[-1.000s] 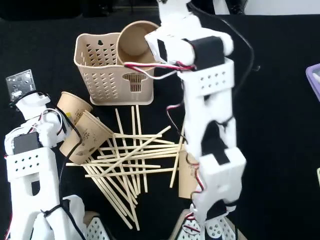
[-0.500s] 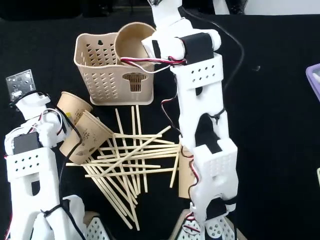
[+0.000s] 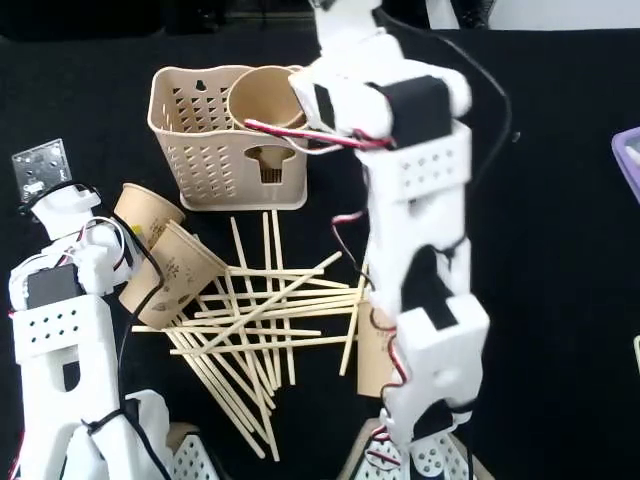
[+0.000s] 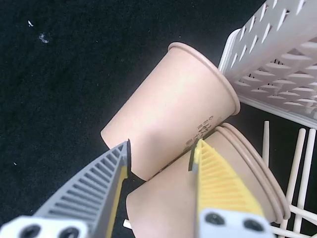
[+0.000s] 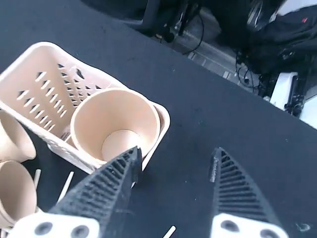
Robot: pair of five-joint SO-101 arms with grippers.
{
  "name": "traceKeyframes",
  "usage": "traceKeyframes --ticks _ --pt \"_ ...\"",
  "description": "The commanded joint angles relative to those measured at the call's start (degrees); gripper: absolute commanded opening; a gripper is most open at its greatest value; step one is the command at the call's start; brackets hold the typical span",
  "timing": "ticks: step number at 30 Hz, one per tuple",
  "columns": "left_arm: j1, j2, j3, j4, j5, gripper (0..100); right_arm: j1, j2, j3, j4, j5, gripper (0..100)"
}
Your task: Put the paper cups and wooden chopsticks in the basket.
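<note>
Jaws apart, seemingly above paper cups (image 4: 173,109).

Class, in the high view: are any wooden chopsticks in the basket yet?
No, the chopsticks all lie scattered on the table in front of the basket, which holds a paper cup.

You have the beige perforated plastic basket (image 3: 215,150) standing near the worktop's far edge, left of its middle. One brown paper cup (image 3: 262,95) sits inside the basket's right end. In front of the basket, toward the left edge, a second brown paper cup (image 3: 145,213) and a third brown paper cup (image 3: 178,265) lie on their sides, touching, the second behind the third. To their right, the heap of pale wooden chopsticks (image 3: 260,310) spreads from the middle toward the near edge, with a fourth brown paper cup (image 3: 368,350) just beside its right side
</note>
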Motion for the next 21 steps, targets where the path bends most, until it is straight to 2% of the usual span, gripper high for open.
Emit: traceKeyframes --ticks 1,6,9,12,16,21 --pt "-0.57 -1.41 -0.48 -0.97 0.35 22 1.85 -7.34 -2.15 2.37 -0.09 21.8" --pt "-0.57 -1.41 -0.48 -0.97 0.35 22 8.0 -18.15 7.96 2.46 0.0 20.7" --pt "-0.57 -1.41 -0.48 -0.97 0.35 22 11.25 -27.82 21.67 2.37 0.44 20.8" --pt "-0.48 -1.41 -0.48 -0.97 0.35 22 13.36 -37.05 38.37 2.29 5.01 20.7" --pt "-0.48 -1.41 -0.48 -0.97 0.35 22 13.45 -46.2 61.32 0.35 15.91 19.9" --pt "-0.48 -1.41 -0.48 -0.97 0.35 22 13.63 -50.77 82.68 -3.25 36.48 19.7"
